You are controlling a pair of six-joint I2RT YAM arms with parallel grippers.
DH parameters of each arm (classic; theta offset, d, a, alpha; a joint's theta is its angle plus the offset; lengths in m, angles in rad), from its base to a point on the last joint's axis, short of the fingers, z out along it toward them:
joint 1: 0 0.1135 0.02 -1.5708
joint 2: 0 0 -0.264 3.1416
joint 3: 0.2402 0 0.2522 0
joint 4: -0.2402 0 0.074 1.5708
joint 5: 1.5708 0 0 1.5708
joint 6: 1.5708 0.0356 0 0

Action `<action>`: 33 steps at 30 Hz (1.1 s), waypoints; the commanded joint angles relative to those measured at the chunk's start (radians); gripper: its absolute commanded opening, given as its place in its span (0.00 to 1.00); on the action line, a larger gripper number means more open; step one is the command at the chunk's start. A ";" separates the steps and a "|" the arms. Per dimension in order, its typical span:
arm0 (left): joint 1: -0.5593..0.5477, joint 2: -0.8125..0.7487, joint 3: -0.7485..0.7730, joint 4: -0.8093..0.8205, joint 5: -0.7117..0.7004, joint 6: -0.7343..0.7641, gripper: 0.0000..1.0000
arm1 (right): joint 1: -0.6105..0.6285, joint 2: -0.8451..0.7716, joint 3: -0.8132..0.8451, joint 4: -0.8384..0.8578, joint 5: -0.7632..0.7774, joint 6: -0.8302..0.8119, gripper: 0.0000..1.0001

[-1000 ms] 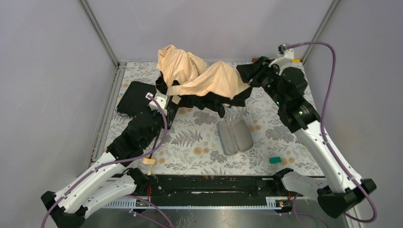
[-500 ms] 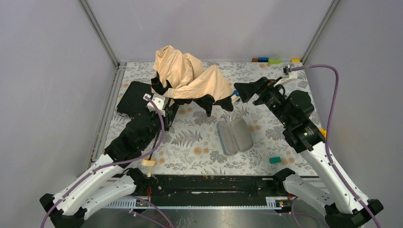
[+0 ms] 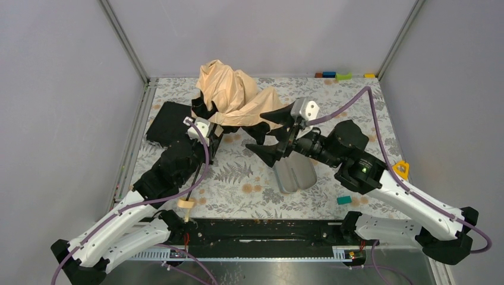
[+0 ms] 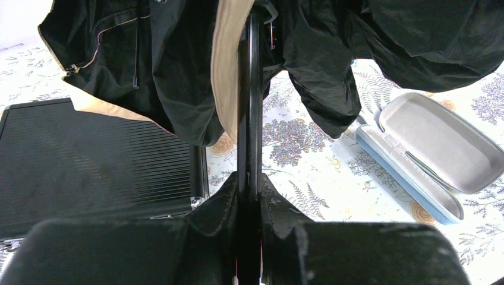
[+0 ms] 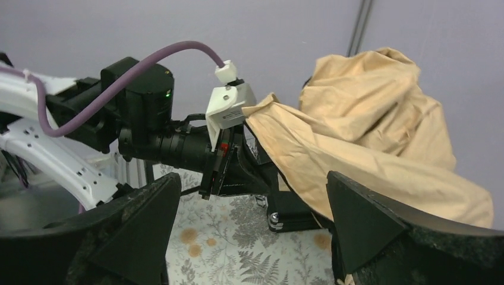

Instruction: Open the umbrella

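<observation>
The umbrella (image 3: 233, 97) is partly folded at the back of the table, its peach-tan canopy crumpled over the black underside. Its thin dark shaft (image 3: 194, 178) runs down to the cream knob handle (image 3: 186, 203). My left gripper (image 3: 206, 135) is shut on the shaft (image 4: 249, 89) just under the canopy; it also shows in the left wrist view (image 4: 249, 184). My right gripper (image 3: 254, 131) is open and empty, pointing left beside the canopy's right edge. In the right wrist view (image 5: 252, 178) the canopy (image 5: 368, 136) hangs by its right finger.
A flat black case (image 3: 169, 122) lies at the left, beside the left gripper. An open grey case (image 3: 294, 172) lies under the right arm. A teal block (image 3: 343, 200) and a yellow piece (image 3: 401, 169) sit at the right. Coloured blocks (image 3: 336, 75) line the back edge.
My right arm swung from the back right corner to the table's middle and now faces left with open jaws. The canopy's right side fell back toward the left. The left arm stayed put.
</observation>
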 commanded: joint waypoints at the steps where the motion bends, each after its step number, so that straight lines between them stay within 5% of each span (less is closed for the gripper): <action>1: 0.002 -0.008 0.059 0.140 0.047 -0.008 0.00 | 0.026 0.042 0.085 -0.003 -0.068 -0.218 1.00; 17: 0.003 0.004 0.069 0.134 0.111 -0.021 0.00 | 0.026 0.293 0.347 -0.340 0.092 -0.390 0.99; 21: -0.001 0.013 0.071 0.133 0.124 -0.030 0.00 | 0.026 0.328 0.400 -0.355 0.181 -0.377 0.72; 26: -0.004 0.014 0.070 0.132 0.127 -0.032 0.00 | 0.024 0.333 0.426 -0.280 0.463 -0.334 0.09; 28: -0.005 0.015 0.070 0.132 0.122 -0.032 0.00 | 0.018 0.318 0.415 -0.231 0.586 -0.312 0.00; 33: -0.005 0.025 0.068 0.134 0.113 -0.033 0.00 | -0.154 0.232 0.341 -0.192 0.693 -0.089 0.00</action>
